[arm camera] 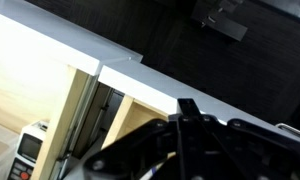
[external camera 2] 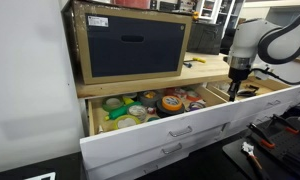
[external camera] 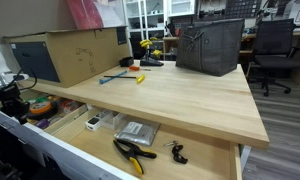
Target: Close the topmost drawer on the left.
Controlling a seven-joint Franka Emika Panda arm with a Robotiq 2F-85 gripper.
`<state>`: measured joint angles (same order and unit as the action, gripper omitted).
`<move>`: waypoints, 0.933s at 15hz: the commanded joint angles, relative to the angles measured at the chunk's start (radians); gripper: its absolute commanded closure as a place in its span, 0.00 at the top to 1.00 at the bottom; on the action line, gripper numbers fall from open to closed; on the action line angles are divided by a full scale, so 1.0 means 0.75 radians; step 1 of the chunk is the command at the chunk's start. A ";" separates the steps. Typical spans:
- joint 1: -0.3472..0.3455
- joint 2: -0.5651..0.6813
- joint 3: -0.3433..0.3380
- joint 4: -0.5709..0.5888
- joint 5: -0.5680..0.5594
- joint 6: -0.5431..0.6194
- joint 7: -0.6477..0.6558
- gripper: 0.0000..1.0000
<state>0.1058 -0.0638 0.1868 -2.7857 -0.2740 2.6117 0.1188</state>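
— Where's the top drawer [external camera: 50, 145] in an exterior view?
— Pulled well out from under the desk [external camera: 180, 95]. Yellow-handled pliers [external camera: 135, 152] lie inside it. A cardboard box [external camera: 70, 55] and a dark bag [external camera: 210, 45] stand on the desk top.
— And in an exterior view that shows the arm?
— There the top drawer [external camera 2: 130, 145] stands open too, its white front well forward, with tape rolls [external camera 2: 170, 102] packed inside. The arm [external camera 2: 265, 40] reaches down and the fingers [external camera 2: 233, 92] hang low at the drawer's end away from the rolls.
— Apart or together?
— Together.
— Wrist view?
— The fingers [arm camera: 185, 110] are a dark blur at the bottom, closed together. The top drawer [arm camera: 50, 40] shows as a white front running diagonally, with a small white device [arm camera: 30, 150] inside.
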 commanded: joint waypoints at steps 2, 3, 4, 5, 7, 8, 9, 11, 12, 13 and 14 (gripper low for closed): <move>0.060 0.115 0.001 0.000 0.180 0.179 -0.129 0.00; 0.076 0.138 0.012 0.000 0.270 0.190 -0.196 0.00; 0.086 0.155 0.024 0.001 0.330 0.197 -0.240 0.00; 0.091 0.165 0.034 0.001 0.363 0.200 -0.264 0.00; 0.091 0.156 0.033 0.002 0.429 0.201 -0.324 0.00; 0.094 0.157 0.033 0.002 0.432 0.207 -0.325 0.00; 0.094 0.159 0.033 0.002 0.445 0.211 -0.344 0.00; 0.108 0.146 0.038 0.003 0.430 0.219 -0.331 0.00; 0.115 0.139 0.043 0.003 0.429 0.225 -0.331 0.00; 0.126 0.129 0.054 0.003 0.432 0.226 -0.332 0.00; 0.137 0.127 0.066 0.004 0.441 0.228 -0.335 0.00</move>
<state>0.1823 0.0292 0.2136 -2.7831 0.0269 2.7497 -0.1122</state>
